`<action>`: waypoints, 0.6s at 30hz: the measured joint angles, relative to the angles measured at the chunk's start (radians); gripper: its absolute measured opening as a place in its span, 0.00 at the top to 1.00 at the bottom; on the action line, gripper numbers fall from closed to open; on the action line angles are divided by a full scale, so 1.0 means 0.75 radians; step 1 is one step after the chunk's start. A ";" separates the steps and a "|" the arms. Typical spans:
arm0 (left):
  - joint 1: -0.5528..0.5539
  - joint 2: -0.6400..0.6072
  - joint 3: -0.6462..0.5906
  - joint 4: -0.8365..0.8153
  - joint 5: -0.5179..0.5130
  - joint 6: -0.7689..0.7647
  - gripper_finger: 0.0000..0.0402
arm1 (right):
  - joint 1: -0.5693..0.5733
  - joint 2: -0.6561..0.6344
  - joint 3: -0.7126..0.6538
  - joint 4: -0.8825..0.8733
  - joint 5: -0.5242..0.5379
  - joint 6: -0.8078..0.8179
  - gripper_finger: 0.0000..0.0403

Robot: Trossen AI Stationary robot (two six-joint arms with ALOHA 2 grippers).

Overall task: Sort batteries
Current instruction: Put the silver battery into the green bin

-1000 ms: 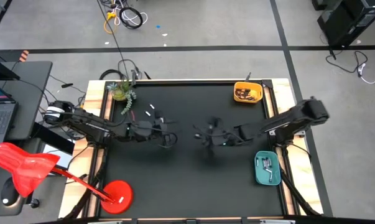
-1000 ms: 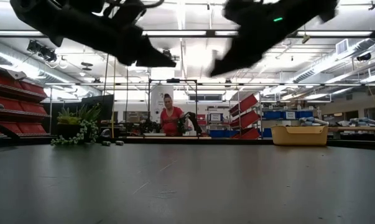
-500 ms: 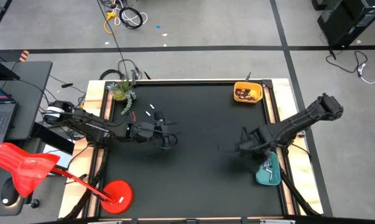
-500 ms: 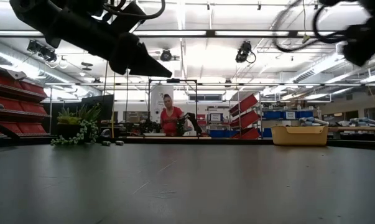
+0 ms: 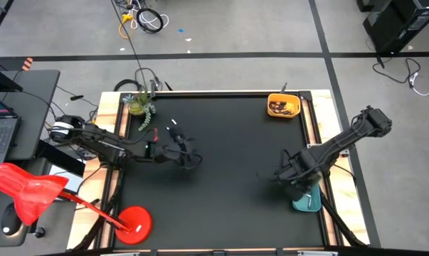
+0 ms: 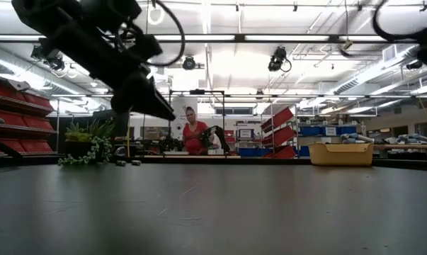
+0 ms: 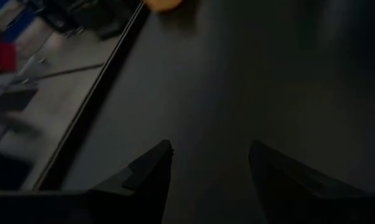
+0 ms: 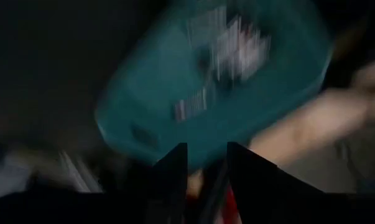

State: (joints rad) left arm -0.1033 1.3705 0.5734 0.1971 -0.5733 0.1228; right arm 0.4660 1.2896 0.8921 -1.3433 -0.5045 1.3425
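High view: right pincer (image 5: 297, 190) just swung from mid-worktop to over the teal tray (image 5: 312, 201), fingers parting, probably dropping a battery. Left pincer (image 5: 189, 154) is spread, empty.

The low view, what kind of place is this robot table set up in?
Most likely a workshop or lab in a warehouse-like hall. Beyond the black table run long ceiling strip lights, red shelving on one wall, angled red and blue storage bins, and a person working at a bench.
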 joint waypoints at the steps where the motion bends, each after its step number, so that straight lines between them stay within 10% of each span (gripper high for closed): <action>1: 0.010 0.000 -0.001 -0.025 -0.019 0.000 0.47 | -0.014 0.000 0.017 0.009 0.096 -0.013 0.70; 12: 0.358 0.000 0.063 -0.520 0.114 -0.157 0.47 | -0.136 0.002 -0.006 0.549 1.692 -0.578 0.71; 18: 0.443 0.000 0.170 -0.907 0.148 -0.067 0.47 | -0.228 0.004 -0.266 1.569 1.752 -1.263 0.71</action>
State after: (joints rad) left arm 0.2293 1.3705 0.7005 -0.4834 -0.4622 0.0728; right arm 0.2948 1.2922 0.6929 -0.1666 0.8097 0.3952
